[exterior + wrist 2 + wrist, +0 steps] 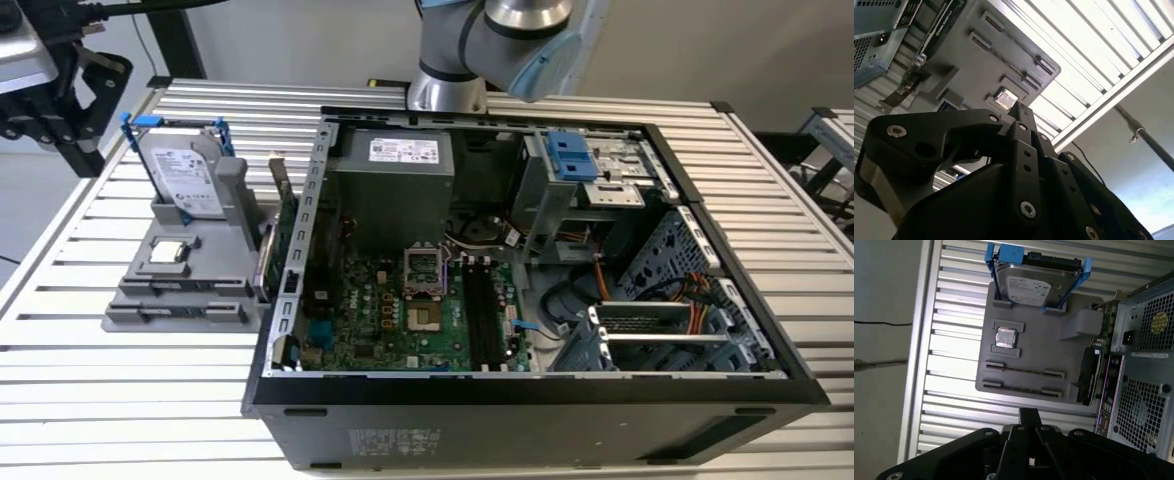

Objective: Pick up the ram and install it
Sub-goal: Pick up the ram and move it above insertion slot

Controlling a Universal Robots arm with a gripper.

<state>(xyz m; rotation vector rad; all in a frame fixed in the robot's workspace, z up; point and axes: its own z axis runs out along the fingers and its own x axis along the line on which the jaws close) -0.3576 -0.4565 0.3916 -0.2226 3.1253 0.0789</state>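
1. Ram (1024, 370) stood on edge in a slot of the gray holder (147, 298), left of centre in the exterior view.
2. Gripper (1028, 414) hovered apart from it in the first wrist view, fingers pressed together, pinching nothing.
3. Processor (1005, 337) and hard drive (1036, 287) sat on the same holder, just beside the open computer case (534, 400).

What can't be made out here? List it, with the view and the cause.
- The ram: first wrist view, an edge-on strip between clips of the gray tray, too thin to show chips.
- Memory slots: exterior view, too small to judge their latches.
- Table under the gripper: second wrist view, blocked by the gripper's black body.
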